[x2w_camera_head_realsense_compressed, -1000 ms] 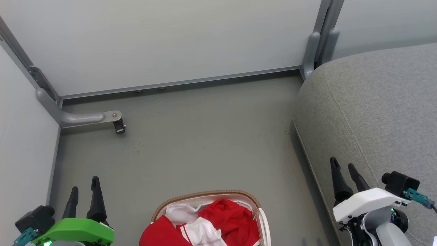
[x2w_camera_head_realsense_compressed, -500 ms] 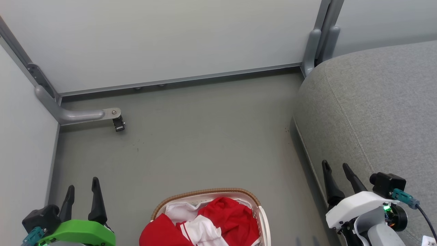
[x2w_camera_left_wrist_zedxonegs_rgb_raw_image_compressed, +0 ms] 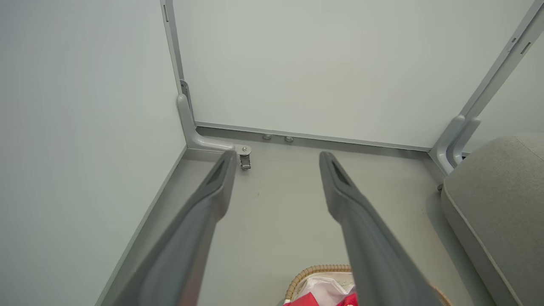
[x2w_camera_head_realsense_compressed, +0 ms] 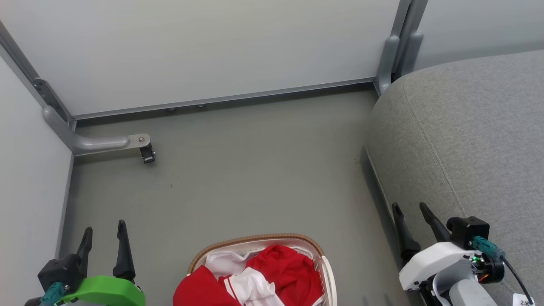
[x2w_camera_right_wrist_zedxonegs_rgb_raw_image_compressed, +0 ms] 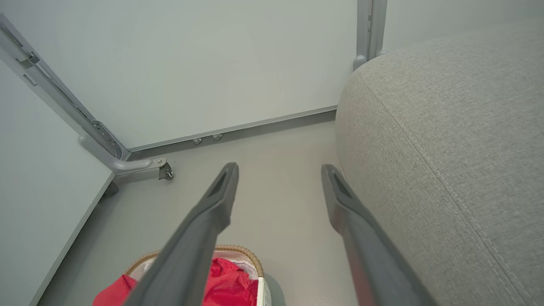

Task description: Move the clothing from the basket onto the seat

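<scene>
Crumpled red-and-white clothing (x2w_camera_head_realsense_compressed: 263,282) heaped inside the basket (x2w_camera_head_realsense_compressed: 259,241).

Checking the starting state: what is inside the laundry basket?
Red garments, one with white panels, piled over a white liner in the basket. What lies beneath the pile is covered; the basket's near part is cut off by the frame.

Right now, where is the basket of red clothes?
In the head view the basket sits on the floor at the bottom centre, between the left gripper and right gripper, with the grey seat to its right.
</scene>
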Available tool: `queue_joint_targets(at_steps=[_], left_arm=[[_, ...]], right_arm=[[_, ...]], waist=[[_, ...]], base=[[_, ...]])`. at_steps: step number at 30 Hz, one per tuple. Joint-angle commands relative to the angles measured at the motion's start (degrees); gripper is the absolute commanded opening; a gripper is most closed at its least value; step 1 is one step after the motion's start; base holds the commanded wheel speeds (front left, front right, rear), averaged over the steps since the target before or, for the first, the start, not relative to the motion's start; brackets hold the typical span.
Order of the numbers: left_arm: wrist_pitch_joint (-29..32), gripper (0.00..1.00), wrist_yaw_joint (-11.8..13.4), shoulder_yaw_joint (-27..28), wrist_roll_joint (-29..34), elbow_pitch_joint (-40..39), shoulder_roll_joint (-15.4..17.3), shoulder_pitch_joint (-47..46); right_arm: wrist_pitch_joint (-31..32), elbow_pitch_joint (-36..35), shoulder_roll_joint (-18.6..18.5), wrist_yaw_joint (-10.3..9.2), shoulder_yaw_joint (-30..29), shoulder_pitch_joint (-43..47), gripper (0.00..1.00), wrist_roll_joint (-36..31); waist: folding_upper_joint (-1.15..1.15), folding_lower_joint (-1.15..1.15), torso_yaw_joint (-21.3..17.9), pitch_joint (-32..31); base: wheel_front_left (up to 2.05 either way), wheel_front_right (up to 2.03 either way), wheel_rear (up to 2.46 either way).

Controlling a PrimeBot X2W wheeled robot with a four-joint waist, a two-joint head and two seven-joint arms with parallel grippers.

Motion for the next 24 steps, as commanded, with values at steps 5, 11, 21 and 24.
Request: queue_joint_targets(at_steps=[5, 11, 21, 24], left_arm=[[-0.97, 1.0, -0.18, -0.01, 3.36, -0.12, 0.46, 1.05], [-1.75, 1.0, -0.5, 0.03, 6.15, -0.05, 0.42, 1.5], [-2.8, 1.0, -1.63, -1.45, 9.8, 1.87, -0.04, -1.04], [-3.16, 1.0, -1.99, -2.56, 10.12, 4.04, -0.06, -2.85]], right_arm=[[-1.07, 0.49, -0.19, 0.01, 0.15, -0.89, 1.0, -3.32], [-1.85, 1.22, -0.1, 0.02, 0.55, -1.06, 1.0, -5.98], [-2.87, 0.7, 0.11, 0.01, 0.79, -2.67, 1.0, -10.57], [-3.2, 0.16, 0.15, 0.01, 1.01, -3.84, 1.0, -12.13]], waist=[[0.0, 0.0, -0.1, -0.02], [0.0, 0.0, -0.23, 0.22], [0.0, 0.0, -0.56, 4.46], [0.0, 0.0, -0.68, 7.55]], base=[[0.0, 0.0, 0.0], [0.0, 0.0, 0.0], [0.0, 0.0, 0.0], [0.0, 0.0, 0.0]])
